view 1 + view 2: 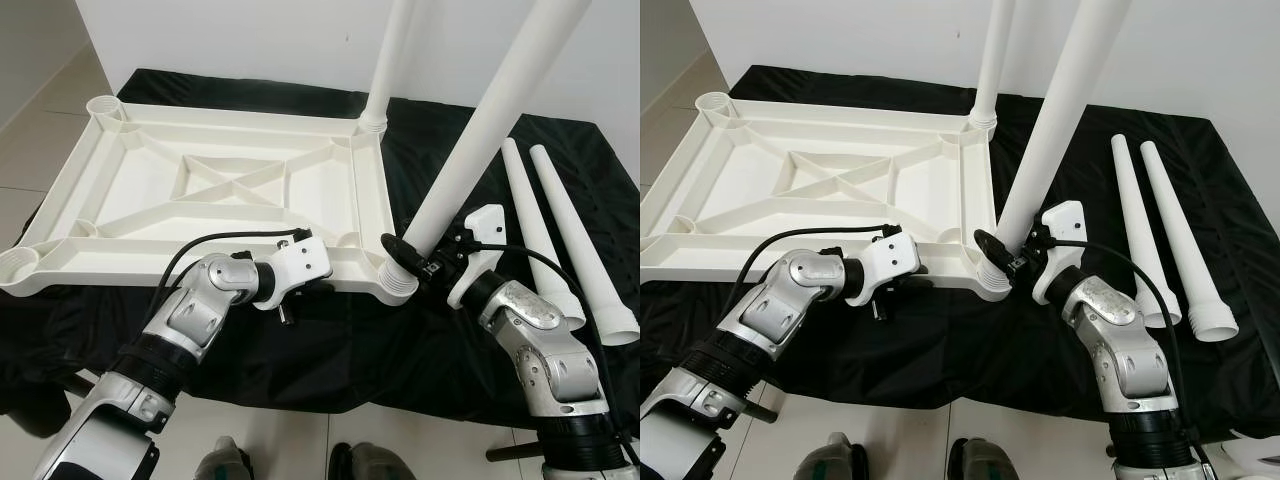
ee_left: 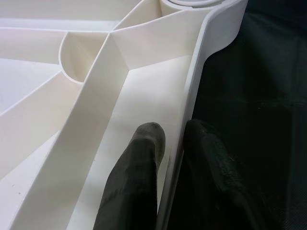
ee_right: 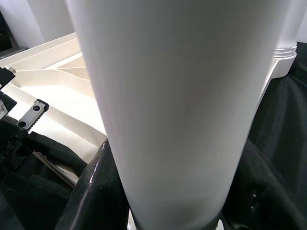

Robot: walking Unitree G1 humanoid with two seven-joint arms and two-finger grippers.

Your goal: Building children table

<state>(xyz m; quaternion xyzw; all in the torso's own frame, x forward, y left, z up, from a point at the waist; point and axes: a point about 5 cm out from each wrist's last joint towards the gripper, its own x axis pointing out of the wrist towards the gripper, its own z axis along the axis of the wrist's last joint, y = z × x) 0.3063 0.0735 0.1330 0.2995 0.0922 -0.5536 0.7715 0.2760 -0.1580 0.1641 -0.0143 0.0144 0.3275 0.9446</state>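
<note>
Tabletop (image 1: 215,190) lies upside down on a black cloth (image 1: 330,350), ribs up, a socket at each corner. One leg (image 1: 388,65) already stands in the far socket at about 1 o'clock of the top. Second leg (image 1: 480,130) sits in the near socket (image 1: 398,278) at about 4 o'clock, standing about upright. Right gripper (image 1: 418,262) is clenched round this leg low down, just above the socket; the right wrist view has its black fingers (image 3: 93,191) on both sides of the shaft. Left gripper (image 2: 173,139) pinches the near rim of the top, one finger inside the wall, one outside, at about 6 o'clock. Two spare legs (image 1: 560,235) lie side by side on the cloth at 3 o'clock, well apart from the top. Judgement: step in hand is seating leg two. To do it well: hold the rim firm so the top cannot slide, keep the leg upright over the socket, then press or turn it straight down; forcing it while tilted risks jamming it or lifting the corner.
</note>
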